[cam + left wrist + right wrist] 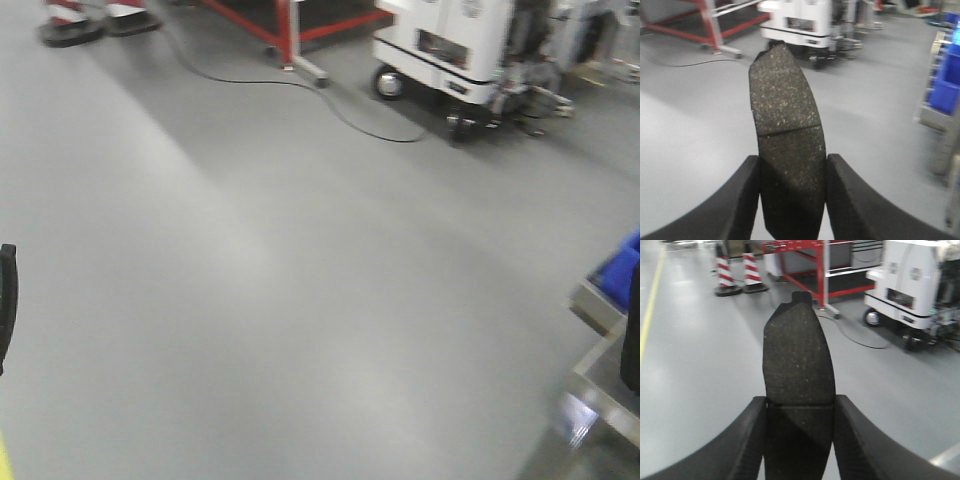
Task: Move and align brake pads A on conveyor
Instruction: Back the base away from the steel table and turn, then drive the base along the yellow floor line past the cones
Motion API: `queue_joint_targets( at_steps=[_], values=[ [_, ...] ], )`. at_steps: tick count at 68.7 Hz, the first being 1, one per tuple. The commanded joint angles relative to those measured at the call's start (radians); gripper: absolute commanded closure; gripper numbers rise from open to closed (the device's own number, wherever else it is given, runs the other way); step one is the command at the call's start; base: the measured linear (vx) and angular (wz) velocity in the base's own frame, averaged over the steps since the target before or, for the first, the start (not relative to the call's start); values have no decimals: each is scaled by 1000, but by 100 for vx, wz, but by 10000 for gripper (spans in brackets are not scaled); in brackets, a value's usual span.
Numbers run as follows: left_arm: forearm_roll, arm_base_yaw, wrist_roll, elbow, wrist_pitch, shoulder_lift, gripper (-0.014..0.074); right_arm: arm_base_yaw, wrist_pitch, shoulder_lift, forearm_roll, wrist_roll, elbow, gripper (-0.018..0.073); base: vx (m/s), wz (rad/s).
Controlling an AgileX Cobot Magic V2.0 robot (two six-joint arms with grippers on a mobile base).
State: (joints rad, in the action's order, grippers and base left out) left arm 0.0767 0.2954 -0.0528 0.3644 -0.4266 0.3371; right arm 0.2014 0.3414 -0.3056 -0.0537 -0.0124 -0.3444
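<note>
In the left wrist view, a dark grey speckled brake pad [785,115] with a thin groove across its middle stands upright between the fingers. My left gripper [793,159] is shut on its lower half, held above the grey floor. The right wrist view shows a second brake pad [797,350], also upright. My right gripper [800,399] is shut on it just below its groove. The conveyor is out of view. In the front view only dark slivers show at the left and right edges.
A white mobile robot [450,50] stands ahead, beside a red metal frame [290,30] with a black cable [340,110] on the floor. Striped cones [725,272] stand at the far left. Blue bins [947,85] and a steel table [600,385] are on the right.
</note>
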Motion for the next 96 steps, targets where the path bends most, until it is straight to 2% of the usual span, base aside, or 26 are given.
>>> queue_joint_targets(
  at_steps=[1, 56, 96],
  values=[
    [10, 5, 2, 32, 100, 7, 536, -2, -97, -6, 1, -9, -31, 564, 7, 79],
    [10, 5, 2, 32, 99, 5, 536, -2, -95, -6, 1, -9, -31, 564, 19, 68],
    [10, 5, 2, 32, 99, 5, 536, -2, -93, -6, 1, -9, -31, 564, 42, 26]
  ],
)
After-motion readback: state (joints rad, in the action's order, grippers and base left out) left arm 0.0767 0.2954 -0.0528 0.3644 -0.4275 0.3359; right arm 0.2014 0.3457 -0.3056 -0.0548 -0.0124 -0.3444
